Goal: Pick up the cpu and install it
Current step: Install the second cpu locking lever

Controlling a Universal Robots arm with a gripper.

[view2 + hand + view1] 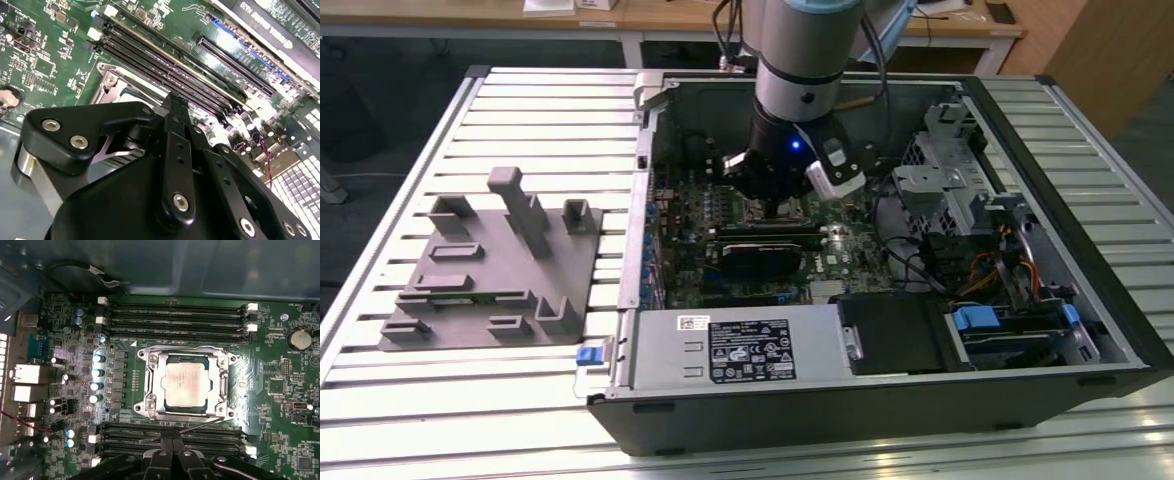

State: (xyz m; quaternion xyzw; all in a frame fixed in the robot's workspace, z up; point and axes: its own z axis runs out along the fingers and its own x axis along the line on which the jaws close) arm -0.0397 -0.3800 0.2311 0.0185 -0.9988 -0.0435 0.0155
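The cpu (184,384), a pale silver square, lies flat inside the metal socket frame (151,385) on the green motherboard in the first wrist view. My gripper (173,436) hovers just beside the socket, over the memory slots, its two black fingers pressed together with nothing seen between them. A thin metal socket lever (200,427) runs slantwise close to the fingertips. In the second wrist view the gripper (175,102) points down at the socket corner (111,80). In the exterior view the gripper (781,205) reaches down into the open computer case and covers the socket.
Memory slots (175,315) flank the socket on two sides. A graphics card (767,250), a drive cage (947,180) and the power supply (734,345) crowd the case. A grey fixture block (487,265) sits on the slatted table at the exterior view's left.
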